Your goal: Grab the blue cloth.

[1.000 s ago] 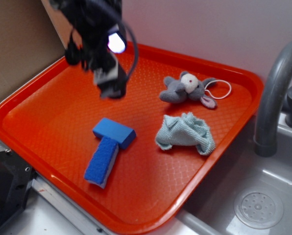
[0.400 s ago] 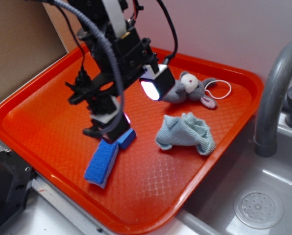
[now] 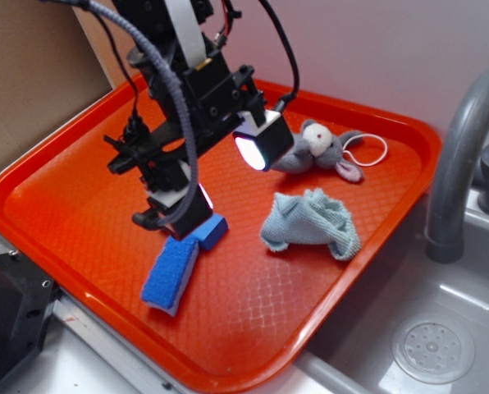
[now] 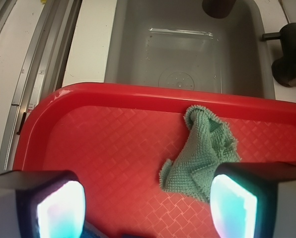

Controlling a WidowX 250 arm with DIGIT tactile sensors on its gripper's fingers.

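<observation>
Gripper spread open, empty, low above the sponge and block. Cloth lies crumpled beside it on the tray; closing here risks seizing the block instead.

You've got nothing to read here: no lettering, label, brand or number shows in either view. The tray carries only its moulded diamond grid, no stamp you can make out. The cloth is plain knit with no tag, the sponge and block are bare blue, and the plush shows a face but no label. The arm's black housing has no marking you can pick out, and its lamps are blank glowing panels. The sink and its drain are unmarked too.
</observation>
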